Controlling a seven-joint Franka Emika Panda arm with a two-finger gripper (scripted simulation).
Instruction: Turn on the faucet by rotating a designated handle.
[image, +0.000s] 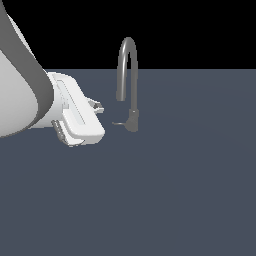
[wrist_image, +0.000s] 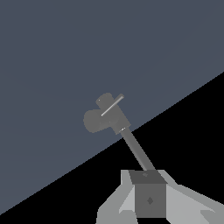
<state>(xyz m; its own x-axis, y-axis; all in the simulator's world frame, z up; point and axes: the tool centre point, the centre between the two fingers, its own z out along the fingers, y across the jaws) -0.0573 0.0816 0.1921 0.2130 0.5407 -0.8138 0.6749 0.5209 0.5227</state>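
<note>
The faucet (image: 128, 65) is a grey tap with a tall gooseneck spout on a short cylindrical base (image: 133, 120), standing on the dark floor. Its handle (image: 118, 123) is a thin lever pointing from the base toward the exterior view's left. My gripper (image: 96, 105) hangs just left of the handle tip and slightly higher, clear of it. In the wrist view the faucet base (wrist_image: 101, 117) and the pale handle (wrist_image: 112, 105) lie ahead, the spout (wrist_image: 135, 151) runs back toward my gripper (wrist_image: 148, 194), whose fingers look pressed together with nothing held.
The white and grey robot arm (image: 20, 90) fills the exterior view's left side. A flat dark grey floor (image: 175, 190) extends around the faucet.
</note>
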